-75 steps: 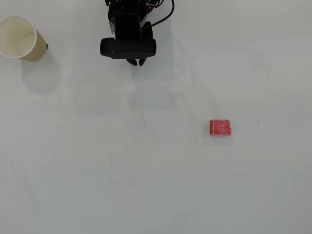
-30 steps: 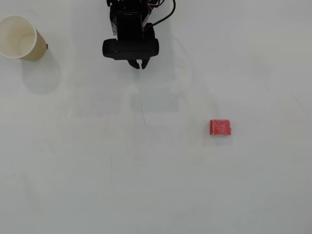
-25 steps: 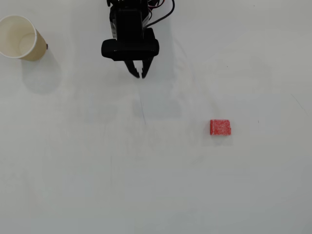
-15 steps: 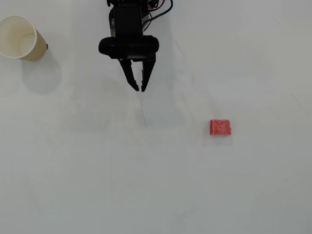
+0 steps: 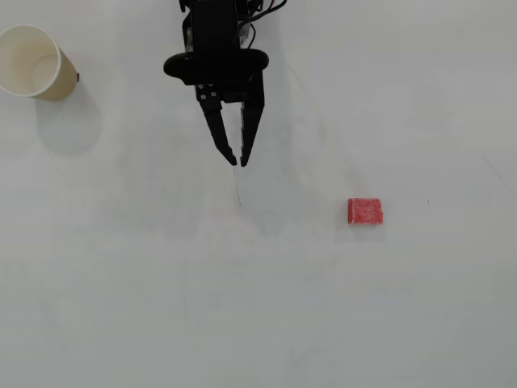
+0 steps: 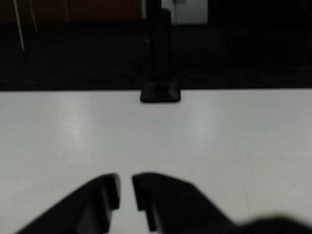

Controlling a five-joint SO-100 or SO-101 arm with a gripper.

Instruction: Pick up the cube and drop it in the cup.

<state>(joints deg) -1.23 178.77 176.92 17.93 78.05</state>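
Observation:
In the overhead view the small red cube (image 5: 366, 211) lies flat on the white table, right of centre. The cream paper cup (image 5: 64, 80) stands at the far left top with its mouth open and nothing visible inside. My black gripper (image 5: 239, 162) reaches down from the top centre. Its fingertips nearly touch and hold nothing. It is well to the left of and above the cube, and well to the right of the cup. In the wrist view the gripper (image 6: 125, 191) shows at the bottom with a narrow gap between its tips. Cube and cup are out of that view.
The white table (image 5: 258, 307) fills the overhead view. In the wrist view a black post with a base (image 6: 160, 92) stands at the table's far edge, with a dark background behind it.

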